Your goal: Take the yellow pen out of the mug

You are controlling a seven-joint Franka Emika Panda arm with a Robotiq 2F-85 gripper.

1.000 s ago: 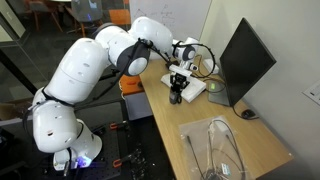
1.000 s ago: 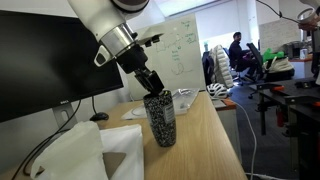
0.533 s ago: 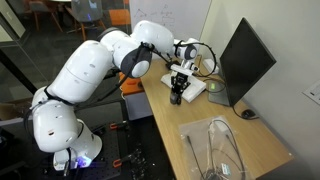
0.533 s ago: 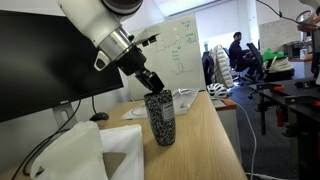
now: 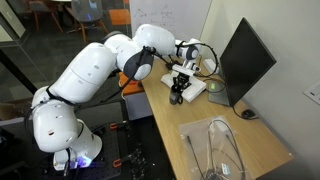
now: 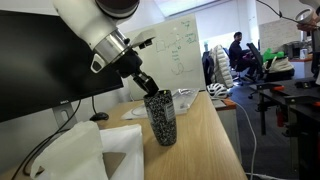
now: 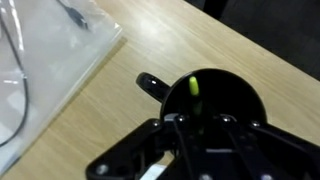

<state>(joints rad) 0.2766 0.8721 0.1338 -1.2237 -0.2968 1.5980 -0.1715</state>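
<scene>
Gripper (image 6: 147, 88) is hanging right over the mug (image 6: 160, 118), and its tips are pointing down at the rim on the side facing the monitor (image 6: 40, 60). I cannot tell if the tips are going inside. In the wrist view the gripper (image 7: 203, 122) is looking straight down into the mug (image 7: 235, 100). Two dark fingers (image 7: 178, 128) are showing at the bottom of that view with a little space between them. The gripper is part open, and it is not gripping anything.

The pen (image 7: 192, 87) is standing inside the mug. Only its yellow tip is showing, and it is leaning by the wall on the side of the handle (image 7: 150, 83). The tip is sitting just past the fingers, and I cannot tell if they are touching it.

The mug is standing upright on the table (image 6: 205, 140). It is black with tiny pale spots. In an exterior view the white arm (image 5: 90, 75) is reaching over the table (image 5: 170, 130), with the gripper (image 5: 180, 84) just above the mug (image 5: 176, 96). The monitor (image 5: 245, 60) is standing near the mug. A clear bag (image 5: 215, 148) with wires in it is lying flat on the table, well apart from the mug. The bag (image 7: 50, 50) is also showing in a corner of the wrist view.
</scene>
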